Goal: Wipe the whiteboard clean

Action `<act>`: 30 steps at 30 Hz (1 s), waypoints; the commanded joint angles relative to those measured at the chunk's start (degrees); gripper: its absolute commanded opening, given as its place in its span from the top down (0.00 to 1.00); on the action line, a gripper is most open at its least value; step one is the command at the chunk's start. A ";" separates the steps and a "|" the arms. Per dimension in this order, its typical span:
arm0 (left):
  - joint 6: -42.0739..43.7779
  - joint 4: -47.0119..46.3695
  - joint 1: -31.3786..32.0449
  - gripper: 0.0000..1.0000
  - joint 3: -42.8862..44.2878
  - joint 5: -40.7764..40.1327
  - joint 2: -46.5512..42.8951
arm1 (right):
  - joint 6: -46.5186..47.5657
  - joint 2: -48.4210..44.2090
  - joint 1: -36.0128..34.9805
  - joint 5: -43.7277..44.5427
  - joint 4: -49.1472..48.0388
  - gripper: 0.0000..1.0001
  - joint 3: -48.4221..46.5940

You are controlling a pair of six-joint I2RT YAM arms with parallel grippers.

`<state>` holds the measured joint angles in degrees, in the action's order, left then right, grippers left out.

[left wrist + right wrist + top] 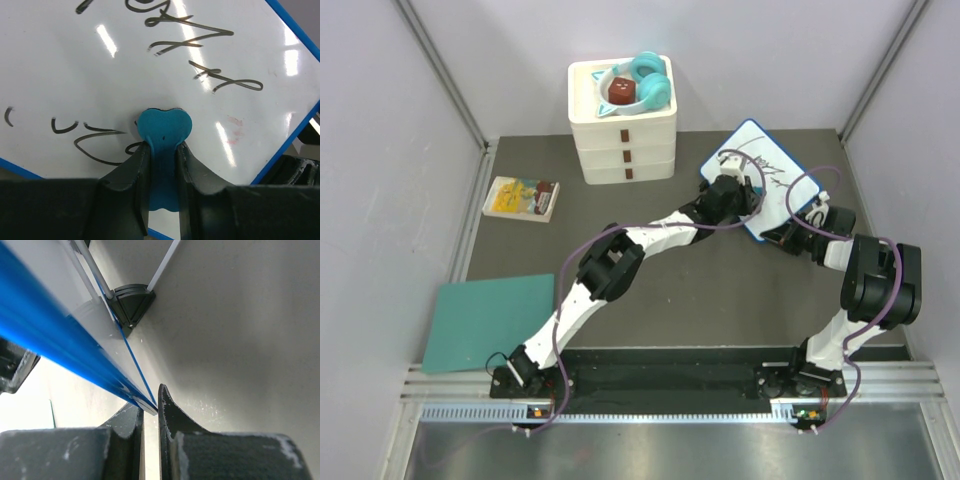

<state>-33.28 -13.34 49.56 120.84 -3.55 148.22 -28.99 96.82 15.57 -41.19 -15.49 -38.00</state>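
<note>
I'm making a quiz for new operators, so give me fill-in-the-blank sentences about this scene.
The left gripper holds a teal eraser against the ____.
The right gripper clamps the whiteboard's ____ rim.
The white drawer box has ____ drawers.
Missing words: whiteboard; blue; three.

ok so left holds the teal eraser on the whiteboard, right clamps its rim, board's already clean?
Not clean: the left wrist view shows black scribbles across the whiteboard. Teal eraser in the left gripper, right gripper on the rim: correct.
</note>
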 commanded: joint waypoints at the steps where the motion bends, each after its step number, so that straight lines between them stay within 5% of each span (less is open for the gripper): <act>1: -1.98 17.29 -1.40 1.00 -2.18 -8.48 3.57 | 3.42 1.97 -0.72 2.87 12.06 1.00 2.31; 11: -0.64 23.97 -1.75 1.00 0.71 -22.99 2.95 | 3.42 1.89 -0.72 2.87 12.15 1.00 2.40; 22: 8.84 9.67 2.91 1.00 2.13 -12.19 3.65 | 3.33 1.80 -0.72 2.96 12.06 1.00 2.40; 30: 4.90 1.75 4.93 1.00 2.12 -5.24 3.65 | 3.16 2.06 -0.72 2.87 11.88 1.00 2.40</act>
<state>-26.85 -8.97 51.79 123.39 -17.26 148.66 -28.53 96.82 15.55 -41.28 -15.59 -38.00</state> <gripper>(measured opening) 0.265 0.043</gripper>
